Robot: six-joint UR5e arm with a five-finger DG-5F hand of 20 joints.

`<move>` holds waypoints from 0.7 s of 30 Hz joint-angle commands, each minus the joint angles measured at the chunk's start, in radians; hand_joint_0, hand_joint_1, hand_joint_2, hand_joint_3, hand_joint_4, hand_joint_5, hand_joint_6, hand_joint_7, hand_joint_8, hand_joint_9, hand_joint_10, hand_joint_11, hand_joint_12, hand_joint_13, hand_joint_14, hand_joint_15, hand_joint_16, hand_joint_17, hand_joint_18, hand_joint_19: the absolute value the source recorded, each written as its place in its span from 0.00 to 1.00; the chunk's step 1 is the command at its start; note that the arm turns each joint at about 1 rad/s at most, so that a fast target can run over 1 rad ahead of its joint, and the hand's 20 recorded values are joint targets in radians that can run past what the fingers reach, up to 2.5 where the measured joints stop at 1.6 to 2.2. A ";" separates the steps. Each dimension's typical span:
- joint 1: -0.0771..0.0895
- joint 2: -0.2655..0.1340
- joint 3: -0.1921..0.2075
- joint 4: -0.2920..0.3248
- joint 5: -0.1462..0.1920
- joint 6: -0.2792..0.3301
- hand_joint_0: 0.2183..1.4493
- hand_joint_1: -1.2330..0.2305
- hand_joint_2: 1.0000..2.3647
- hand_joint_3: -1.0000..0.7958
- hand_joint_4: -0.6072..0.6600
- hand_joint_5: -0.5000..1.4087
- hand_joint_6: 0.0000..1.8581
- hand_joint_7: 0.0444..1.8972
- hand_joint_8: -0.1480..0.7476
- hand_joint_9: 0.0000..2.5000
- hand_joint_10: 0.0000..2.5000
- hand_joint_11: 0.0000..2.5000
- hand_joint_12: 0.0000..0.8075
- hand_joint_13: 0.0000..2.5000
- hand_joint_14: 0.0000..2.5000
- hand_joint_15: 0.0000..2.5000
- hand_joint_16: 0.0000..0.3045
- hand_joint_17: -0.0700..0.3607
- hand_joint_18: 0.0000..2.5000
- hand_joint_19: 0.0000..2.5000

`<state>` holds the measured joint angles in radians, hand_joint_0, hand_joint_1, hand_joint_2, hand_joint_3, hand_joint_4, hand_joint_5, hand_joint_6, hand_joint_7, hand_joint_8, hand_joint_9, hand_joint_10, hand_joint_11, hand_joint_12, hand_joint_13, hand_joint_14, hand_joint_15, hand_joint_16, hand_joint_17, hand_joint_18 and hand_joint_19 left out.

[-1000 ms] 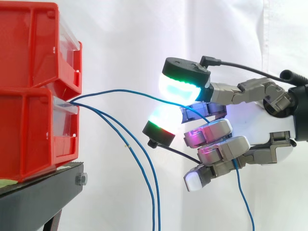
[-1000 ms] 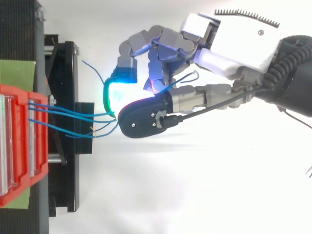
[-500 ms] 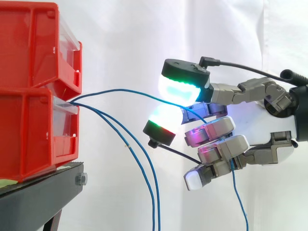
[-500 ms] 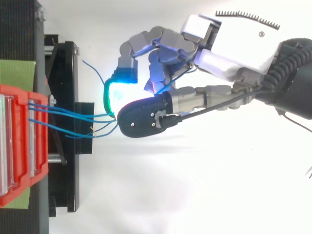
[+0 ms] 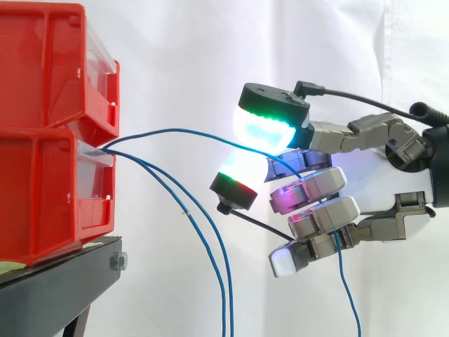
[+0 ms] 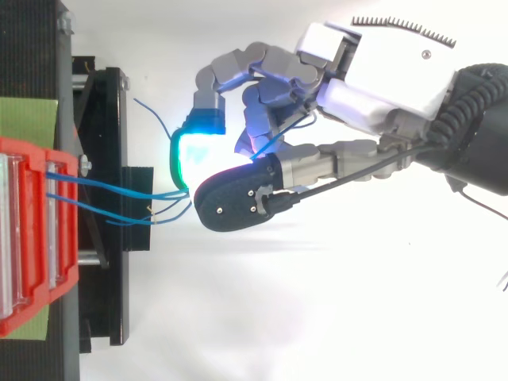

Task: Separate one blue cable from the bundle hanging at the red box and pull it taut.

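Two red bins [image 5: 49, 63] stacked at nine o'clock. One blue cable [image 5: 182, 130] arching toward three o'clock, two more hanging toward six. One black stand [image 5: 56, 288]. One hand [image 5: 403, 186].

I record bright, even light in both views. The white curtain [image 5: 182, 63] is lit flat, with soft grey folds at the right. From above, the ground under the hand [image 6: 373, 79] washes out to near white, crossed by one faint shadow band. The pads [image 5: 266, 126] glow cyan-green and bleach the space between them. The red bins [image 5: 42, 175] show small highlights. The black stand [image 6: 107, 278] stays dark. The blue cable [image 5: 175, 130] reads clearly.
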<state>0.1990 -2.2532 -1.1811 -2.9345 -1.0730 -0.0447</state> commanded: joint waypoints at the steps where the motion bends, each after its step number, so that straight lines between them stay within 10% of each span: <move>1: 0.000 0.000 0.000 0.000 -0.002 0.000 0.31 0.30 0.00 0.28 0.55 0.16 0.48 0.57 0.44 0.24 0.79 0.37 0.39 0.39 0.36 0.50 0.15 0.40 0.31 0.29; 21: 0.007 0.000 0.000 0.000 0.002 -0.001 0.28 0.46 0.00 0.28 0.57 0.17 0.47 0.64 0.45 0.27 0.82 0.37 0.39 0.39 0.41 0.48 0.15 0.40 0.31 0.29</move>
<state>0.2054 -2.2533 -1.1813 -2.9340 -1.0714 -0.0456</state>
